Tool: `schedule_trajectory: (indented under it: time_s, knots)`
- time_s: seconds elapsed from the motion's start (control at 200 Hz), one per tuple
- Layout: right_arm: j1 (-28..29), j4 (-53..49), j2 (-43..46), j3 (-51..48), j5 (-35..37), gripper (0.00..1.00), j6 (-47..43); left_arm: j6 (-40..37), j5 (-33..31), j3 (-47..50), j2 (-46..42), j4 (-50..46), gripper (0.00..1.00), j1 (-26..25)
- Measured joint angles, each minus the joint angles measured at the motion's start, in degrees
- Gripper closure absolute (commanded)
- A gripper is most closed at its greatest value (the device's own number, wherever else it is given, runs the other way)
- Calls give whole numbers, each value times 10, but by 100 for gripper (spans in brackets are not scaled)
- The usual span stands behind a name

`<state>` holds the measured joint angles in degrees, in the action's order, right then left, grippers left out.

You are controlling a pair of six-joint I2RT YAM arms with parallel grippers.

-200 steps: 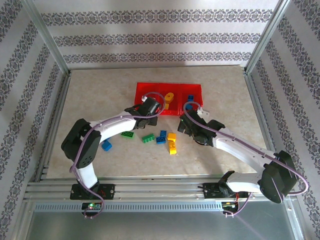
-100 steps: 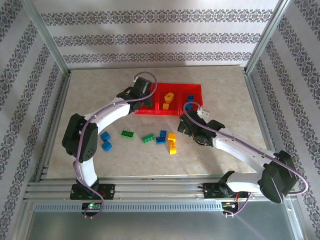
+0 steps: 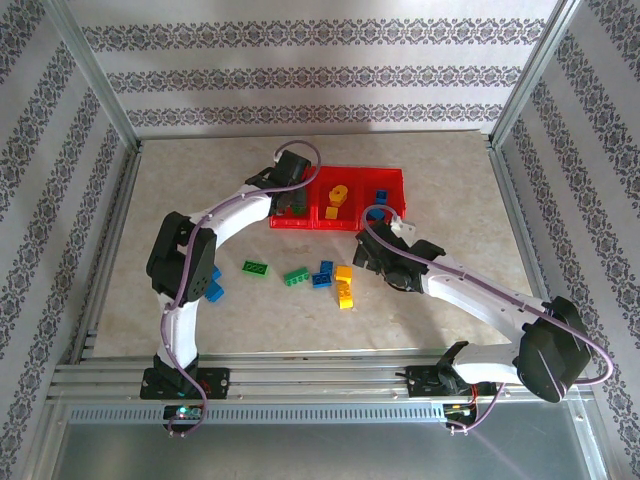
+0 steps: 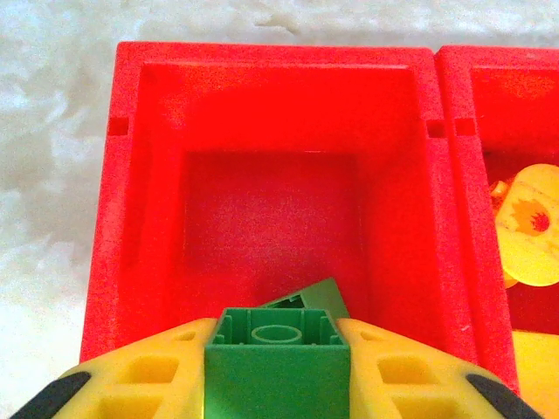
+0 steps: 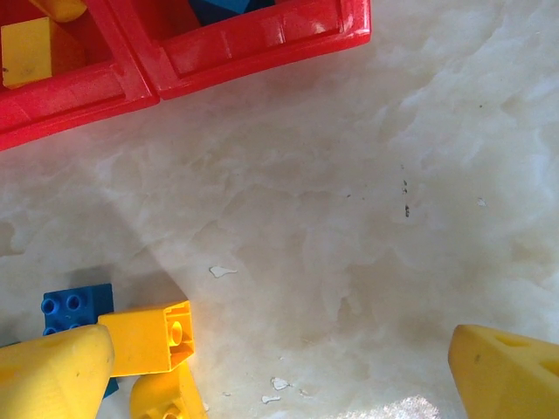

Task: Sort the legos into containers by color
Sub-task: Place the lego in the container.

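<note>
Green lego in left gripper, over tray

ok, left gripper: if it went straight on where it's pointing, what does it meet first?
The left gripper, shut on a green brick, points into the red tray's left compartment. Likely first: the other green brick lying there, else its floor; depth unclear.
</note>
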<state>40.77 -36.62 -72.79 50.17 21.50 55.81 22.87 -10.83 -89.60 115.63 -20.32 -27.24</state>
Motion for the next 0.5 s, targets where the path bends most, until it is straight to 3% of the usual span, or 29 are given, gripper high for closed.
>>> schedule_trajectory:
  time_s: [0.5]
  knots:
    - [6, 0, -15, 4, -10, 2, -1, 1, 0, 7, 0, 0, 58, 0]
